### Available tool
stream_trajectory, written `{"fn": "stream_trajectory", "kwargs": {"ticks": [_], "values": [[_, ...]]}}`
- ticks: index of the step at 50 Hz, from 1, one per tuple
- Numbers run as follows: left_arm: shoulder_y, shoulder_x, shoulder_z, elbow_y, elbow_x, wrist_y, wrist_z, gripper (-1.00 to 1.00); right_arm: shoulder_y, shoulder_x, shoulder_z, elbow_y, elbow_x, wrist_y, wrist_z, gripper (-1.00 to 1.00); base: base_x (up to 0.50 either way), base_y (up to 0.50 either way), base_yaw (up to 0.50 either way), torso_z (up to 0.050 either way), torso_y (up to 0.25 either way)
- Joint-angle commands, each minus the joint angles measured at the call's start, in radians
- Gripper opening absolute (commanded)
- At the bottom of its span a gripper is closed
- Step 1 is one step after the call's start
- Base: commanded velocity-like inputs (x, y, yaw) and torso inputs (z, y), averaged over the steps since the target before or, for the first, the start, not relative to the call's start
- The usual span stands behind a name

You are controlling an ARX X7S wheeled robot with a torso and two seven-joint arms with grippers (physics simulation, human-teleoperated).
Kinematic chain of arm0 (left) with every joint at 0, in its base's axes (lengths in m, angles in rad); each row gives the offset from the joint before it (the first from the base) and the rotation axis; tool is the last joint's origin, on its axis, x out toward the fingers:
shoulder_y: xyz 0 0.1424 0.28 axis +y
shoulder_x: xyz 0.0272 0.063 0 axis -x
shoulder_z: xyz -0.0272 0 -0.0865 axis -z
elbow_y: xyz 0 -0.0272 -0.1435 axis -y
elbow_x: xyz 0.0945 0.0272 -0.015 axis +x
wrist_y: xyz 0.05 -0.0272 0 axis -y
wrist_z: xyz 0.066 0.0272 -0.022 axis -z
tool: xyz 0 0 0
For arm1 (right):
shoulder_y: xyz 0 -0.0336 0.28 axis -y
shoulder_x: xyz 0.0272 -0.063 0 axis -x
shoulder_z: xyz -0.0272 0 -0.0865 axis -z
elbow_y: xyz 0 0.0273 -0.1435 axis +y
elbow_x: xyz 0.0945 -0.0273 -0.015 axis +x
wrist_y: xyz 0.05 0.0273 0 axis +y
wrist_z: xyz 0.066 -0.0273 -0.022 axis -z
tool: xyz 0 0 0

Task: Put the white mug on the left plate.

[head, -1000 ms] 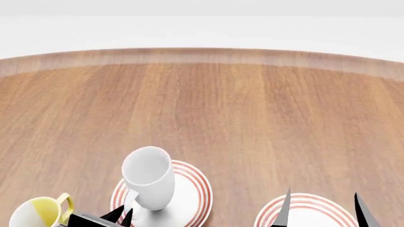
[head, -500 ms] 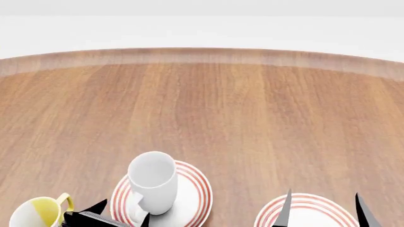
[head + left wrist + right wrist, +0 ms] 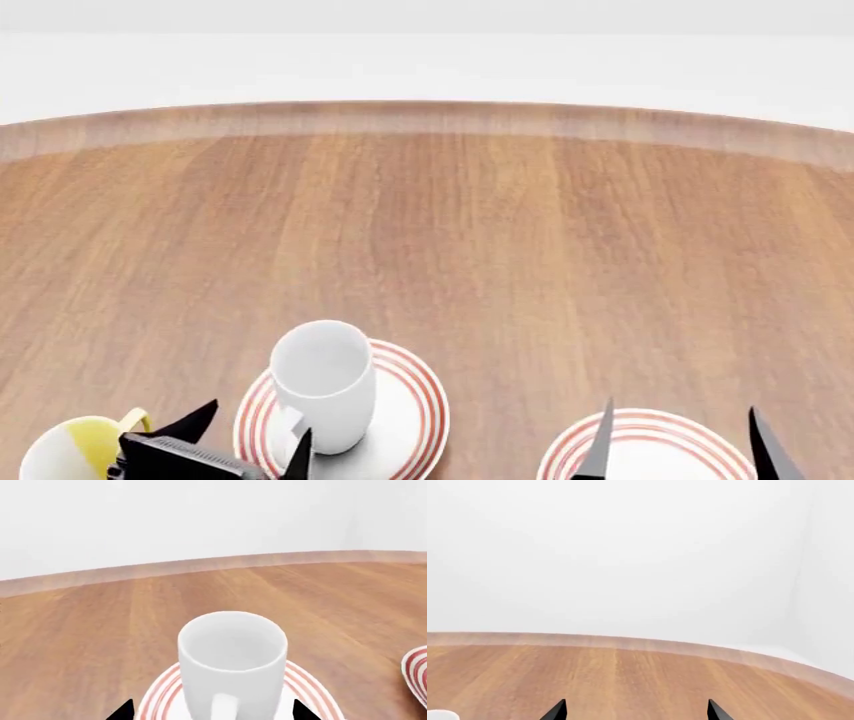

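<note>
The white mug stands upright on the left plate, a white plate with thin red rings. Its loop handle faces my left gripper. My left gripper is open just near of the mug, with its black fingertips apart from it. In the left wrist view the mug sits on the plate between the spread tips of the left gripper, not touched by them. My right gripper is open and empty over the right plate. In its own view the right gripper has only bare table ahead.
A smaller white mug with a yellow inside and handle stands just left of my left gripper. The right plate's rim shows in the left wrist view. The wooden table stretches far ahead to a curved edge.
The mug came down from a raised position and settled on the left plate. My left gripper let go of the handle, opened, and moved a little up and left in the head view. The right arm has not moved.
</note>
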Motion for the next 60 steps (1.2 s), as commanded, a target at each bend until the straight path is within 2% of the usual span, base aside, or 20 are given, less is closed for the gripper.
{"fn": "stream_trajectory", "kwargs": {"ticks": [1, 16, 35, 60], "values": [[0.122, -0.074, 0.005, 0.408, -0.037, -0.159, -0.055, 1.00, -0.001, 0.001, -0.007, -0.029, -0.003, -0.004, 0.005, 1.00, 0.00, 0.00, 0.00, 0.000, 0.000], [0.245, -0.162, -0.011, 0.819, -0.076, -0.259, -0.136, 1.00, -0.024, 0.023, 0.005, -0.149, 0.002, 0.024, 0.028, 1.00, 0.00, 0.00, 0.00, 0.000, 0.000], [0.368, -0.247, -0.025, 1.202, -0.083, -0.314, -0.220, 1.00, -0.075, 0.045, 0.007, -0.284, -0.013, 0.031, 0.051, 1.00, 0.00, 0.00, 0.00, 0.000, 0.000], [0.420, -0.287, -0.028, 1.343, -0.065, -0.318, -0.255, 1.00, -0.090, 0.060, -0.016, -0.361, -0.029, 0.047, 0.064, 1.00, 0.00, 0.00, 0.00, 0.000, 0.000]]}}
